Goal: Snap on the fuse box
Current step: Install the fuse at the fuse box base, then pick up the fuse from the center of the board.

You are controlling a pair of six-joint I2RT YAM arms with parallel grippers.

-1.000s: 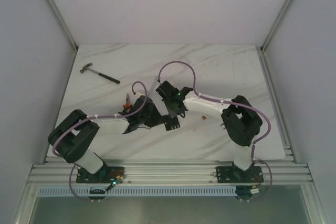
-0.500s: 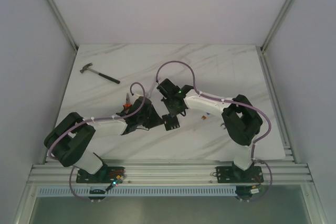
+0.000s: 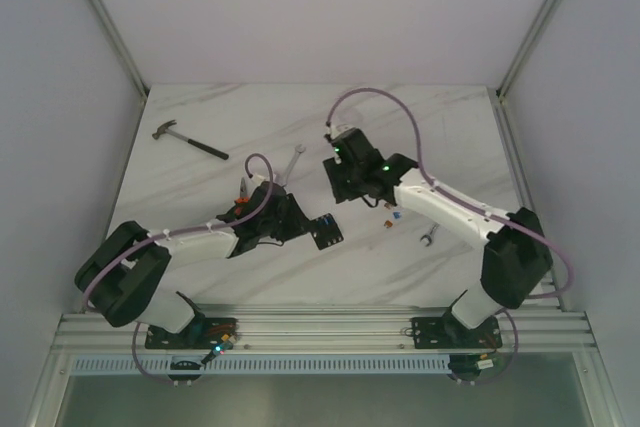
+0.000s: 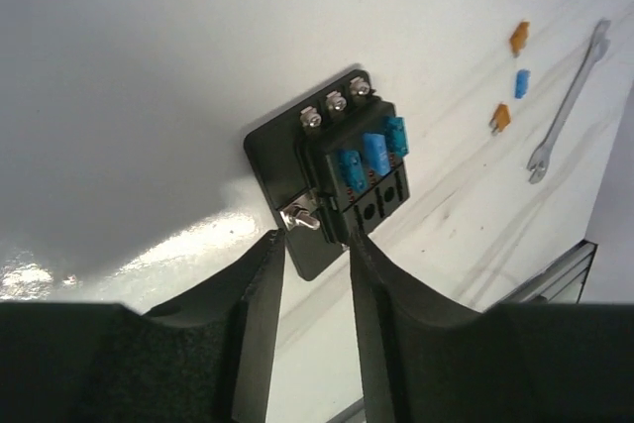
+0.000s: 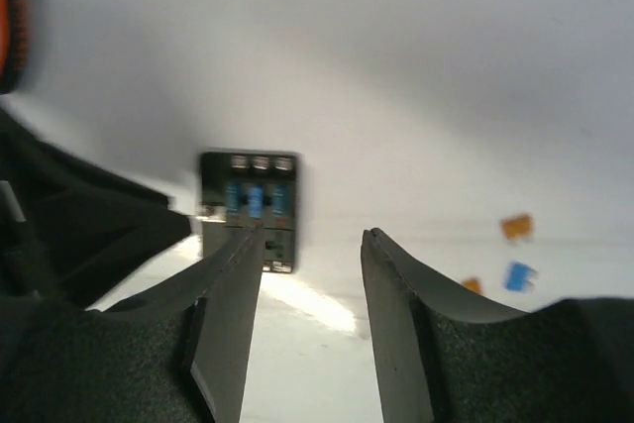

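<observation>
The fuse box is a small black block on a black base plate, with three blue fuses and three screws on top. It lies flat on the white table. My left gripper is open, and the plate's near corner sits just past its fingertips. In the top view the left gripper is right beside the box on its left. My right gripper is open and empty, hovering above the table. The fuse box shows beyond its left finger. From above, the right gripper is behind the box.
Loose amber and blue fuses lie to the right of the box, with a small wrench beyond them. A hammer lies at the far left. A second wrench and orange-handled pliers lie behind my left arm.
Both grippers have opened. The right arm has lifted and swung back and to the right, away from the box. The left gripper has drawn back slightly, and the box lies free on the table.
</observation>
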